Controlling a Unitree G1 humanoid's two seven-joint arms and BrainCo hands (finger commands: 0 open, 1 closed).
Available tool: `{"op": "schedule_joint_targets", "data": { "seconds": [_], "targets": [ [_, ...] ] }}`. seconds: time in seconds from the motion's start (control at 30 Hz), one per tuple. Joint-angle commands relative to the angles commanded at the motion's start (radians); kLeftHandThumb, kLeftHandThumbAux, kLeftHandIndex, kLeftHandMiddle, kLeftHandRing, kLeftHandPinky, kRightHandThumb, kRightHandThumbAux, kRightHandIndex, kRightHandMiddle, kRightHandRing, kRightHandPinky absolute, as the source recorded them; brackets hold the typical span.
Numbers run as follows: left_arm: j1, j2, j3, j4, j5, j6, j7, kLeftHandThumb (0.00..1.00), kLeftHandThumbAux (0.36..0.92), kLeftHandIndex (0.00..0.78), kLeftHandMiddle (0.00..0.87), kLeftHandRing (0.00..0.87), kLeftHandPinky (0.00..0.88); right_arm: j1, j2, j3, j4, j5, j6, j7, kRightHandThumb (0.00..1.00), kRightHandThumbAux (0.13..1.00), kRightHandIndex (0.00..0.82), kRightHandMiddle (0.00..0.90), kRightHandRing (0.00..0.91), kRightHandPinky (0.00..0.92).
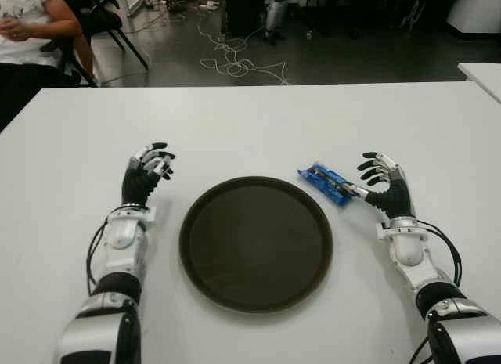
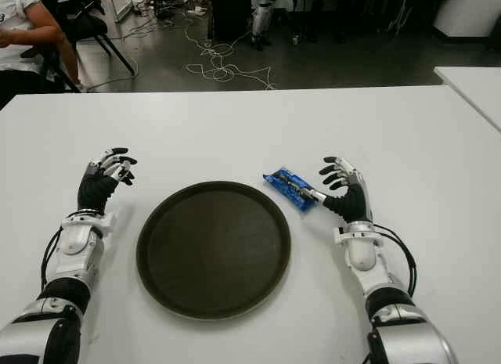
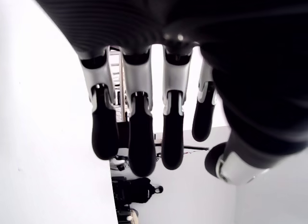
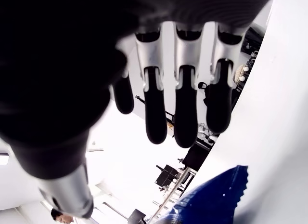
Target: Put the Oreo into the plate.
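Note:
A blue Oreo packet [image 1: 326, 182] lies flat on the white table [image 1: 258, 121], just off the upper right rim of the round dark plate [image 1: 256, 243]. My right hand [image 1: 381, 182] is right beside the packet's near end, fingers spread and holding nothing; its thumb tip is close to the wrapper. In the right wrist view the packet's blue crimped end [image 4: 211, 200] shows below the open fingers [image 4: 185, 108]. My left hand [image 1: 149, 170] shows to the left of the plate, fingers relaxed and empty. The plate holds nothing.
A seated person [image 1: 27, 23] is at the far left behind the table, by a black chair [image 1: 102, 19]. Cables [image 1: 235, 59] lie on the floor beyond the far edge. A second white table corner [image 1: 481, 74] shows at the right.

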State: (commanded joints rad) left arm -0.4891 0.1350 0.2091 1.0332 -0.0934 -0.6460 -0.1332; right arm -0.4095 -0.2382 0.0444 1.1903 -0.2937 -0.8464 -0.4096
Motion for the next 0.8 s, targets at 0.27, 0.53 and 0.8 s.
{"op": "schedule_joint_targets", "data": {
  "seconds": [0.27, 0.53, 0.8],
  "targets": [
    [0.008, -0.003, -0.002, -0.019, -0.002, 0.019, -0.004, 0.936, 0.662, 0.412, 0.41, 0.531, 0.527, 0.004, 0.0, 0.003, -0.005, -0.009, 0.001, -0.014, 0.069, 0.798, 0.308, 0.453, 0.483, 0.509],
    [0.095, -0.048, -0.019, -0.243, -0.041, 0.064, -0.029, 0.936, 0.661, 0.427, 0.398, 0.53, 0.509, 0.007, -0.005, 0.015, -0.008, -0.03, 0.004, -0.034, 0.071, 0.799, 0.308, 0.453, 0.481, 0.507],
    [0.175, -0.063, -0.034, -0.439, -0.082, 0.138, -0.056, 0.983, 0.645, 0.23, 0.394, 0.527, 0.512, 0.009, -0.008, 0.026, -0.005, -0.034, 0.0, -0.04, 0.068, 0.797, 0.299, 0.453, 0.483, 0.504]
  ]
}}
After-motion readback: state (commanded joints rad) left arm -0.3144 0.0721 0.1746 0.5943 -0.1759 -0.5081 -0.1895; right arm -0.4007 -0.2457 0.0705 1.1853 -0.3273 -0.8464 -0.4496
